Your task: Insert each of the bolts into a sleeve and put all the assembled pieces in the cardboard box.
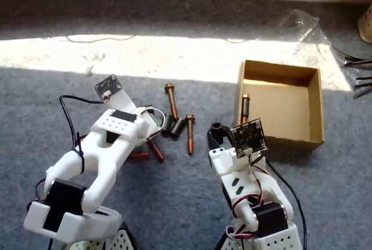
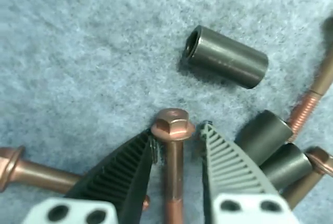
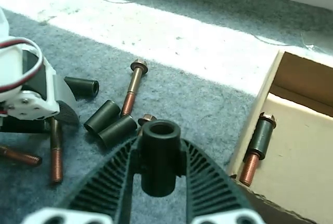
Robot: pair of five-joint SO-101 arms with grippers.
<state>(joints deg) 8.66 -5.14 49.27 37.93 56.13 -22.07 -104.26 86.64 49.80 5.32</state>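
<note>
While the left gripper (image 2: 177, 132) sits low over the grey carpet (image 2: 78, 52) w/ jaws apart, a copper bolt (image 2: 174, 172) lies flat between them, hex head at the tips, shaft running back toward the wrist. One fingertip (image 2: 147, 146) is right at the head, the other shows a slim gap, so it's straddled, not clamped. Just past the tips a lone sleeve (image 2: 226, 57) lies on its side, bore visible, apart from the rest. Off to one side a sleeve pair (image 2: 263, 133) lies side by side, touching. A second bolt (image 2: 310, 104) runs beyond them, threads showing, and a third bolt (image 2: 318, 160) pokes its head out beside the nearer sleeve. Opp. side: a fourth bolt (image 2: 31, 169) flat on the carpet, its shaft passing under a jaw. Right gripper (image 3: 159, 143) is clamped on a black sleeve (image 3: 160, 169), held upright, bore facing up; can't tell whether its lower end clears the carpet. It sits between the loose parts and the cardboard box (image 3: 263, 104). In high view the box is open-topped, to the right of the parts cluster, w/ the right arm's wrist near its closest corner. Inside the box, one assembled piece (image 3: 258, 148), a bolt through a sleeve, rests against the wall nearest the loose parts, head end away from the arms, threads sticking out the other end. Lying or leaning, can't tell.
</note>
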